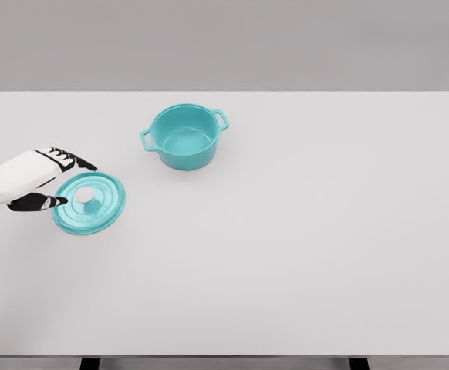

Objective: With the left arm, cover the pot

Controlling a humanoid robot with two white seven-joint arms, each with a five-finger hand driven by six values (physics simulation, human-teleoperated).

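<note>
Lid (89, 203) lies flat on the white desk (302, 254), knob up, well apart from the open pot (183, 136) that stands farther back and to the right, so the knob is free for a grasp from the side. The left hand (48, 182) sits at the lid's left edge, fingers spread, the thumb below and the others above. It seems to touch the rim but grips nothing yet.

Bright, even, diffuse light from above; only faint soft shadows on the white worktop (286, 254); sharp throughout, no glare or distortion.
</note>
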